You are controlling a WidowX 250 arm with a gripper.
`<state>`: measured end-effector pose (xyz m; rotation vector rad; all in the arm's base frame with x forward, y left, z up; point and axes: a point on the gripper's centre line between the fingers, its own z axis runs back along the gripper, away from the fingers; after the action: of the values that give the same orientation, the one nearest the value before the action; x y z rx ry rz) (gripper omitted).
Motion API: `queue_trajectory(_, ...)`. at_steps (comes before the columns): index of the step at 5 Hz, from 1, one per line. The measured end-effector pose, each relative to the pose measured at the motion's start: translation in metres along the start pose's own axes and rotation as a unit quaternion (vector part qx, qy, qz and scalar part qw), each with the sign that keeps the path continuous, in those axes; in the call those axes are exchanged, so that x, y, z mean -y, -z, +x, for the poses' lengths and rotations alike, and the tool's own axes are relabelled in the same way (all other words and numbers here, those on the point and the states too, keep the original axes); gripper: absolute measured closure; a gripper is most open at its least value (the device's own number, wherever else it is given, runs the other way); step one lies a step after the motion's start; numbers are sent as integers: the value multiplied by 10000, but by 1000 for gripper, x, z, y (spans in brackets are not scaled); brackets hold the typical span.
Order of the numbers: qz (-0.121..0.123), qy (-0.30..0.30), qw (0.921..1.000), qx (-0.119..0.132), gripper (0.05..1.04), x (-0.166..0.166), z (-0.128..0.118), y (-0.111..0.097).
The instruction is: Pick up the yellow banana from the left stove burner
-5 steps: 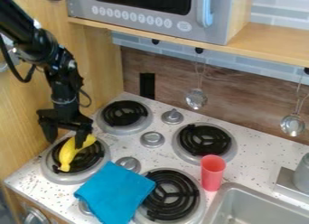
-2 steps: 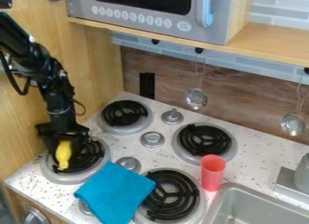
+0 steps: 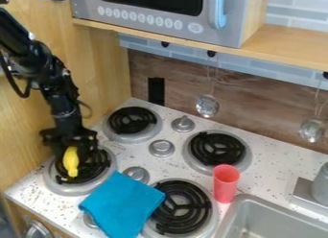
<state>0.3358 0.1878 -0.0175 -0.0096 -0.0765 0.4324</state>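
The black gripper (image 3: pixel 69 148) hangs over the front left burner (image 3: pixel 87 184), pointing down. A yellow toy banana (image 3: pixel 70 161) stands out against the gripper's dark lower end, its long side running roughly up and down in the view and its lower tip over the burner's black coil. Gripper and banana overlap here; the banana is held. To the right of that burner, a blue cloth (image 3: pixel 122 203) lies over the stove top, partly covering the front right burner's edge.
A red cup (image 3: pixel 225 183) stands between the front right burner (image 3: pixel 181 207) and the sink (image 3: pixel 275 218). Two more burners sit behind, with metal knobs between. A wooden wall (image 3: pixel 106 74) rises close on the arm's left side; utensils hang at the back.
The gripper has turned and shifted a little left. The banana, slanted before, now lies more upright in the view; since the middle frame both have moved slightly right.
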Motion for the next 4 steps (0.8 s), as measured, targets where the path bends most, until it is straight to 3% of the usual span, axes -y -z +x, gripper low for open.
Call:
queue_trajectory(1, -184, 161, 9997, -14, 486, 25, 3, -18)
queue_trajectory(2, -176, 400, 9990, 7, 486, 57, 8, -24)
queue_trajectory(4, 478, 1288, 9889, 566, 486, 130, 8, -19)
